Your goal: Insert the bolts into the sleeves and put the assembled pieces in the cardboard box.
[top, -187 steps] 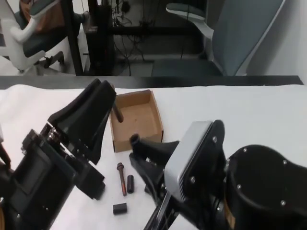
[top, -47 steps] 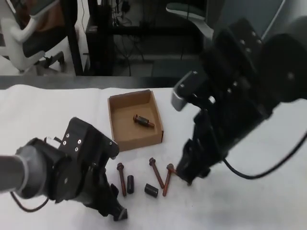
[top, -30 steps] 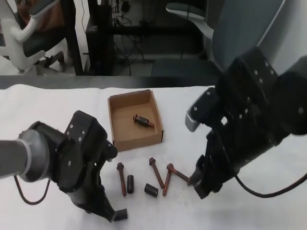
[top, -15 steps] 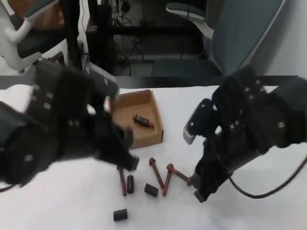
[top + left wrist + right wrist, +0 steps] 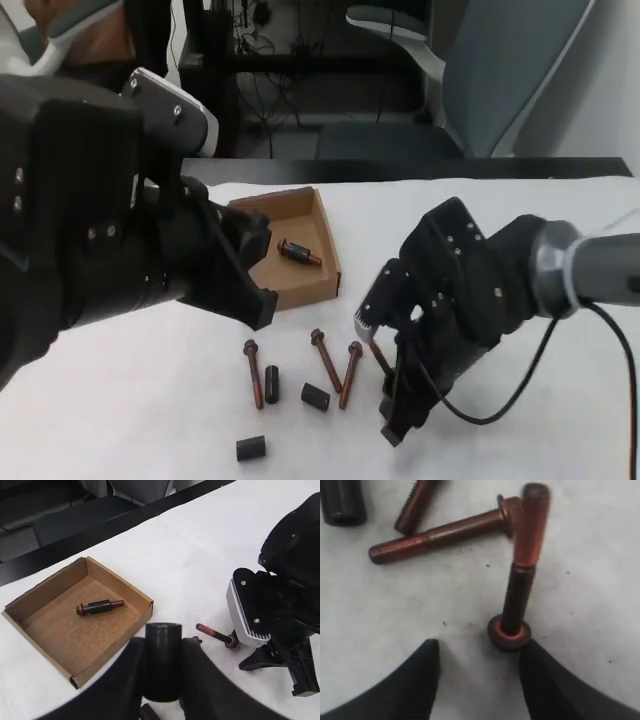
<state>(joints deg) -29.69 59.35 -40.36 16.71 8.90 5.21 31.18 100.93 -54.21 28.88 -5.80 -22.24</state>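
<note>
My left gripper [image 5: 162, 652] is shut on an upright black sleeve [image 5: 162, 667], held above the table near the cardboard box [image 5: 142, 596]. In the box lies one assembled bolt-and-sleeve piece [image 5: 99, 606]. My right gripper [image 5: 480, 647] is open and low over the cloth, with a copper bolt [image 5: 519, 575] just ahead of its fingertips; that bolt's head lies close to one finger [image 5: 545, 680]. In the high view this right gripper [image 5: 390, 420] points down beside the loose bolts [image 5: 348, 375], and the box [image 5: 325, 240] with the assembled piece [image 5: 298, 252] sits behind them.
On the white cloth lie more bolts [image 5: 252, 372] [image 5: 325, 358] and three loose black sleeves [image 5: 272, 383] [image 5: 315, 397] [image 5: 250, 447]. The bulky left arm [image 5: 120, 230] hangs over the table's left half. Chairs and a desk stand beyond the far edge.
My left arm has lifted from the table's front and swung up toward the box. My right gripper has come down and forward to the rightmost bolt.
</note>
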